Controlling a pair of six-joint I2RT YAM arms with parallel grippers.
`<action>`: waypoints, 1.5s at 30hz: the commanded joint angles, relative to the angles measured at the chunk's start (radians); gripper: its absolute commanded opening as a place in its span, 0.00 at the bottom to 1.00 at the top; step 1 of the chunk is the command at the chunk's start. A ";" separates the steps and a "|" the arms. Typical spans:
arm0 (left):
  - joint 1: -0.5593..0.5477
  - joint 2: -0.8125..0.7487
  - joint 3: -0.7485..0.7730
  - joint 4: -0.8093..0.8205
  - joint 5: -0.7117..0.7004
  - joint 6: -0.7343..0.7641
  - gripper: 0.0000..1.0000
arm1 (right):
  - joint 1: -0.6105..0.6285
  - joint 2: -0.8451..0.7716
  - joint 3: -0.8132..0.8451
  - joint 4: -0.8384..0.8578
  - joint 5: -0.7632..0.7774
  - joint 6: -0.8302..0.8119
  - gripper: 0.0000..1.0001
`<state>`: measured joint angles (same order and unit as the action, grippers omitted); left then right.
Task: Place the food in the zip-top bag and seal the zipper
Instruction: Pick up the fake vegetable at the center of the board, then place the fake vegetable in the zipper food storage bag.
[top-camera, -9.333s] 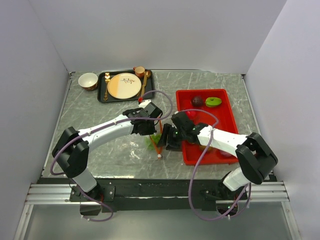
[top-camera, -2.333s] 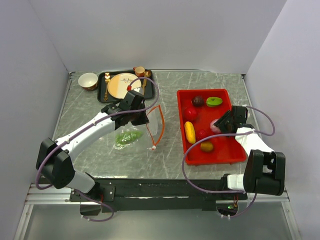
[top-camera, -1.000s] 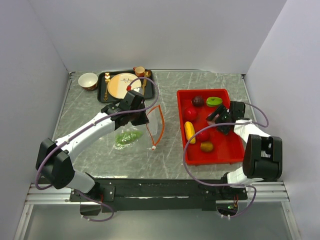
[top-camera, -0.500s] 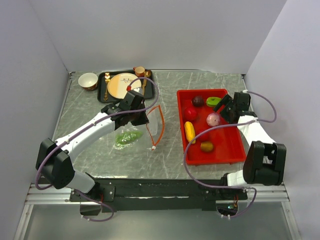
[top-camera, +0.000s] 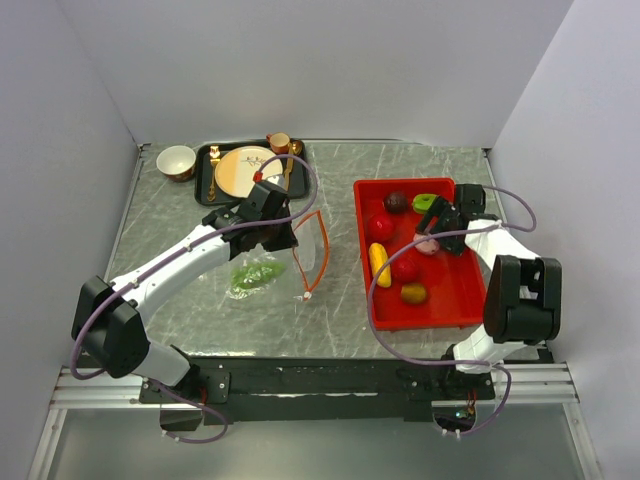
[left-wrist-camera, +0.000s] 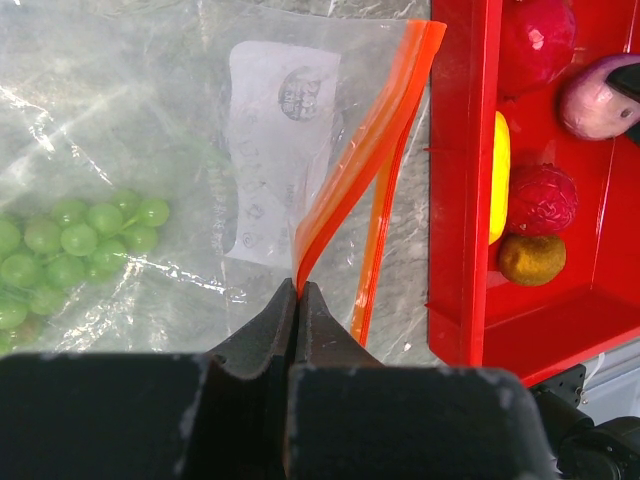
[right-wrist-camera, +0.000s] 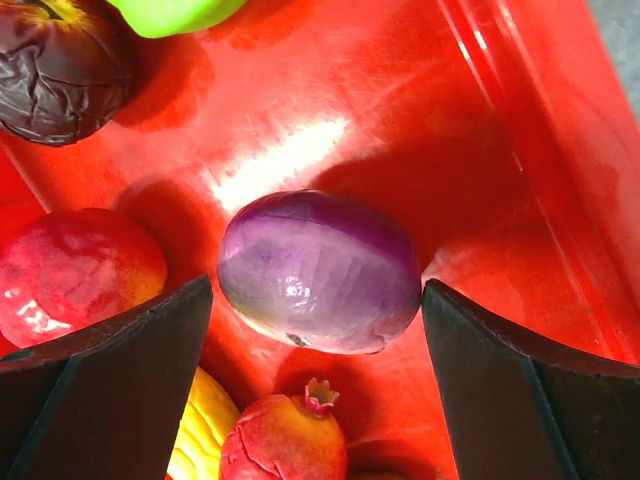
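Observation:
The clear zip-top bag (top-camera: 268, 262) lies on the table with the green grape bunch (top-camera: 255, 273) inside it. My left gripper (left-wrist-camera: 298, 288) is shut on the orange-red zipper (left-wrist-camera: 372, 140) and holds the mouth edge lifted. My right gripper (right-wrist-camera: 316, 290) is open low over the red tray (top-camera: 455, 300), its fingers on either side of the pink-purple piece (right-wrist-camera: 320, 270) without touching it. Around it lie a dark purple piece (right-wrist-camera: 60, 65), a green one (right-wrist-camera: 170, 12), two red round ones (right-wrist-camera: 80, 265), a yellow oblong (top-camera: 379, 264) and a brownish-orange piece (top-camera: 414, 293).
A black tray (top-camera: 203, 190) at the back left carries a cream plate (top-camera: 245, 170), a cup (top-camera: 279, 142) and gold cutlery. A small bowl (top-camera: 177, 160) stands left of it. White walls close the table on three sides.
My right gripper drew back toward the tray's far right corner, then came forward again and down around the pink-purple piece. The left gripper has lifted the bag's mouth edge.

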<state>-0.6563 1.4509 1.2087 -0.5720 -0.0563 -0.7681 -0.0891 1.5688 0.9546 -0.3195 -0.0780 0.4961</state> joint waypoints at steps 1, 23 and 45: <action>-0.006 -0.032 0.017 0.012 0.001 0.009 0.01 | 0.008 0.028 0.052 0.008 -0.012 -0.014 0.91; -0.006 -0.046 0.002 0.017 0.007 0.006 0.01 | 0.009 -0.245 -0.036 0.030 -0.101 -0.011 0.50; -0.022 -0.060 0.020 0.029 0.016 -0.019 0.01 | 0.400 -0.366 -0.022 0.112 -0.235 0.170 0.50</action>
<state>-0.6685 1.4353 1.2083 -0.5720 -0.0521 -0.7753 0.2455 1.1824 0.9020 -0.2703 -0.2901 0.6231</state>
